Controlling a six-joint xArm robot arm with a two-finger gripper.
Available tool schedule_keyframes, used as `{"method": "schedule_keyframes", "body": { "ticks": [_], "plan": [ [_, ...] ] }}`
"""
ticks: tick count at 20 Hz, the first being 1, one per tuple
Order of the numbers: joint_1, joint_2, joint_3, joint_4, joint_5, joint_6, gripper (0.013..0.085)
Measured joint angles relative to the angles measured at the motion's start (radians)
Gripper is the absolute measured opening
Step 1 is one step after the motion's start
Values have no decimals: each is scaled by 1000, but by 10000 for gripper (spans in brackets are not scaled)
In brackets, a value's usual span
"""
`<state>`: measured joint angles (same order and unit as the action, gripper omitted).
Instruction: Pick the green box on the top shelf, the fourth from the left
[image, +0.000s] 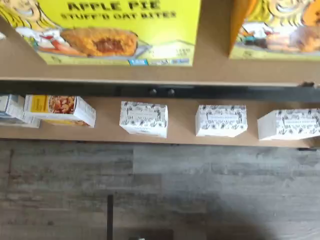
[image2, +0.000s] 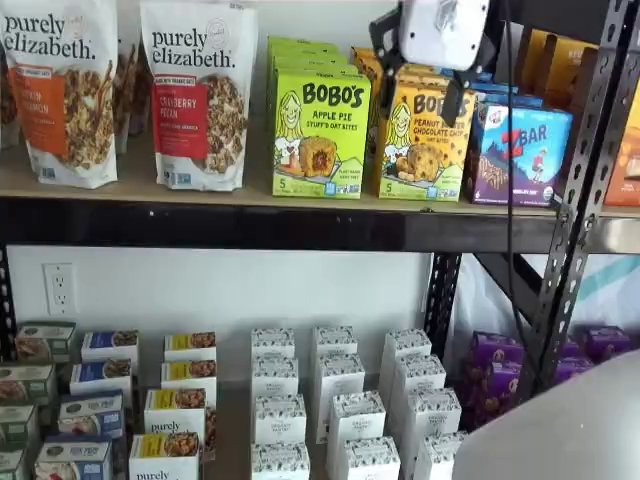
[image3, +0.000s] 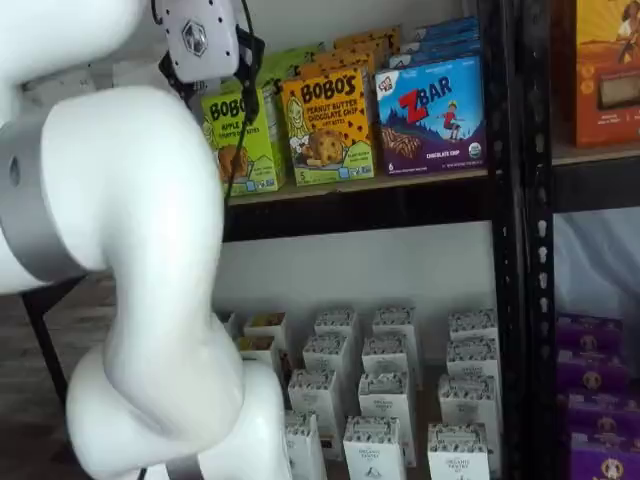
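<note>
The lime-green Bobo's Apple Pie box (image2: 320, 135) stands upright on the top shelf (image2: 150, 186), at the front of a row of like boxes. It also shows in a shelf view (image3: 245, 150), partly behind the gripper, and shows close up at the upper left of the wrist view (image: 120, 30). My gripper (image2: 425, 70) hangs in front of the shelf at box height, its white body facing the cameras. Black fingers (image3: 250, 80) stick out on both sides of the body, spread apart with nothing in them. The gripper (image3: 212, 80) is apart from the box.
A yellow-orange Bobo's box (image2: 425, 150) stands right beside the green one, then a blue ZBar box (image2: 520, 155). Two granola bags (image2: 195, 95) stand on its other side. Small white cartons (image2: 335, 400) fill the lower level. A dark upright (image2: 575, 200) stands at the right. The white arm (image3: 130, 250) fills one shelf view's left.
</note>
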<state>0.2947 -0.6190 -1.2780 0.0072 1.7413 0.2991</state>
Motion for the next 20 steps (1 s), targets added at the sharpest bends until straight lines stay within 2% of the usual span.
{"method": "schedule_keyframes", "body": {
  "ticks": [9,20],
  "plan": [
    [57,134,-82,-45,-93,51,850],
    [45,285,-213,-40,-150,40,850]
  ]
}}
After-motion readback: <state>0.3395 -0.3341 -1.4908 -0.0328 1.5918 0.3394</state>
